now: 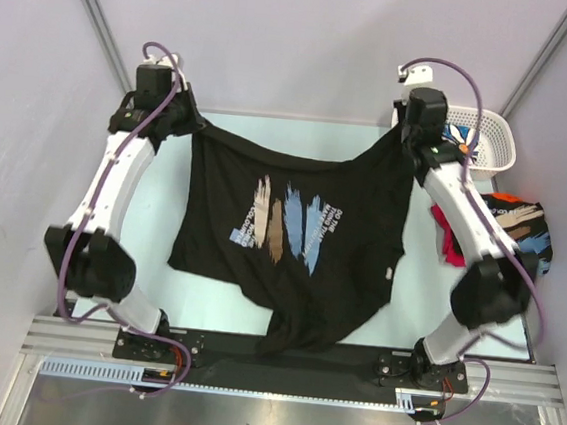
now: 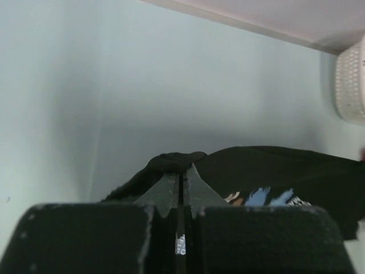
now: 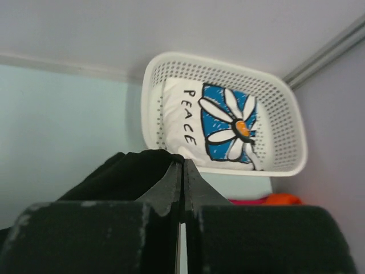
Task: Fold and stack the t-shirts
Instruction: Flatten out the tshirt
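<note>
Left gripper [image 1: 194, 124] and right gripper [image 1: 409, 134] each pinching black t-shirt [image 1: 292, 223] corner; thin bite, sagging weight could pull cloth free.

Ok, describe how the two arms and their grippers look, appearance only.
Both the left arm and right arm have white link shells with bulky black joint housings. A thin purple cable loops along each. The left gripper and right gripper have black bodies; their fingers are flat, grey and taper to points.

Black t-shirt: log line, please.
left gripper: shut on black t-shirt | right gripper: shut on black t-shirt | state: spread, unfolded | basket: daisy shirt
</note>
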`<state>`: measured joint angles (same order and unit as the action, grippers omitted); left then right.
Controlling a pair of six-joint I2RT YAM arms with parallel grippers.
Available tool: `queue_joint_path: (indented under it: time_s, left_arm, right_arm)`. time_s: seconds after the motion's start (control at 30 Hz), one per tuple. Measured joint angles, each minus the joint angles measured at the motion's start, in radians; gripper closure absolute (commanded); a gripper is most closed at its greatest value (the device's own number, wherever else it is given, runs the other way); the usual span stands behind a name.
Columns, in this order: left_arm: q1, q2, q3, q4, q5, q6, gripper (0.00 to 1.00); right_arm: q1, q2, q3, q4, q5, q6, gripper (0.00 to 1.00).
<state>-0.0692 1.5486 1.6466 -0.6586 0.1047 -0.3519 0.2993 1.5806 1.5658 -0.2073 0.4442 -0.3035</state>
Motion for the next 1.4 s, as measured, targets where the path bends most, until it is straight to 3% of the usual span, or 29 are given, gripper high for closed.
queue_joint_path:
  time_s: [0.13, 0.3, 0.6, 0.63, 0.67, 0.7, 0.73, 0.77, 0.83, 0.97, 1.1, 1.23, 1.4]
  left_arm:
    - [0.009, 0.172, 0.074, 0.062, -0.024, 0.006, 1.0]
    - [0.034, 0.464, 0.325, 0.088, -0.02, 0.006, 1.0]
    - [0.128, 0.721, 0.513, 0.099, -0.016, -0.047, 1.0]
    - [0.142, 0.735, 0.529, 0.096, -0.016, -0.053, 0.94]
    - [0.152, 0.746, 0.544, 0.096, -0.015, -0.059, 0.71]
    - [0.164, 0.76, 0.565, 0.098, -0.011, -0.067, 0.47]
    - [0.177, 0.771, 0.581, 0.107, 0.002, -0.071, 0.01]
    - [0.189, 0.777, 0.593, 0.116, 0.016, -0.079, 0.0]
    - [0.209, 0.78, 0.607, 0.136, 0.039, -0.099, 0.0]
    - [0.235, 0.755, 0.585, 0.174, 0.064, -0.1, 0.0]
    - [0.233, 0.603, 0.406, 0.192, 0.106, -0.089, 0.0]
    - [0.229, 0.325, 0.126, 0.203, 0.146, -0.081, 0.0]
    - [0.227, 0.006, -0.159, 0.176, 0.165, -0.065, 0.0]
  right_arm:
    - [-0.048, 0.297, 0.156, -0.006, -0.089, 0.068, 1.0]
    - [-0.069, 0.645, 0.489, -0.014, -0.151, 0.137, 1.0]
    - [-0.071, 0.959, 0.777, 0.071, -0.222, 0.195, 1.0]
    - [-0.072, 0.981, 0.788, 0.086, -0.225, 0.198, 0.98]
    - [-0.072, 0.999, 0.797, 0.098, -0.225, 0.198, 0.88]
    - [-0.072, 1.017, 0.802, 0.116, -0.224, 0.198, 0.72]
    - [-0.072, 1.033, 0.805, 0.138, -0.219, 0.2, 0.3]
    - [-0.072, 1.048, 0.805, 0.158, -0.214, 0.202, 0.01]
    - [-0.073, 1.067, 0.805, 0.186, -0.189, 0.204, 0.0]
    - [-0.077, 1.058, 0.787, 0.2, -0.145, 0.203, 0.0]
    - [-0.081, 0.94, 0.686, 0.131, -0.096, 0.207, 0.0]
    - [-0.09, 0.649, 0.48, -0.013, -0.071, 0.254, 0.03]
    - [-0.146, 0.205, 0.287, -0.251, -0.153, 0.438, 0.08]
